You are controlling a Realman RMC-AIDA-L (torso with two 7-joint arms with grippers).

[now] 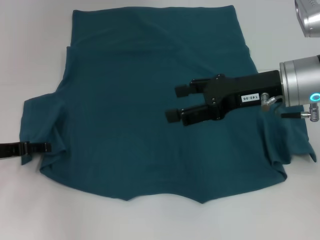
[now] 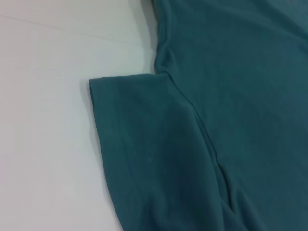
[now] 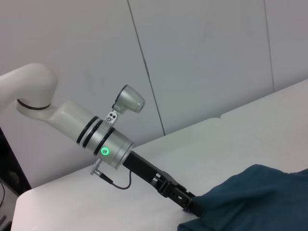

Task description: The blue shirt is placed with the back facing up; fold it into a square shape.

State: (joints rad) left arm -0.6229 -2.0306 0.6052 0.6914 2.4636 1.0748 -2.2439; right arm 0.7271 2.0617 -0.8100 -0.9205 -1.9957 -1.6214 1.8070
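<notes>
Right end effector (image 1: 172, 103): in your head view it hangs over the right half of the shirt (image 1: 150, 115), its arm reaching in from the right edge, two black fingers (image 1: 182, 90) spread with a clear gap between them, pinching nothing.

Left end effector (image 1: 35, 148): same view, low at the left edge of the frame, its black tip at the hem of the shirt's left sleeve. You cannot tell from here whether it is spread or closed on the cloth.

Shirt: same view, a dark teal-blue piece lying flat on the white counter (image 1: 30, 60), sleeves out to either side, the far edge straight with a folded band across it, the near edge wavy.

Left wrist view: you see one sleeve of the shirt (image 2: 144, 144) lying flat, its hemmed edge against the counter (image 2: 48, 120), and the seam running to the body. No fingers show.

Right wrist view: you see the left end effector (image 3: 190, 204) on its white and silver arm, green ring lit, its tip touching the edge of the shirt (image 3: 255, 197) on the counter (image 3: 72, 192). The cloth hides how its fingers stand.
</notes>
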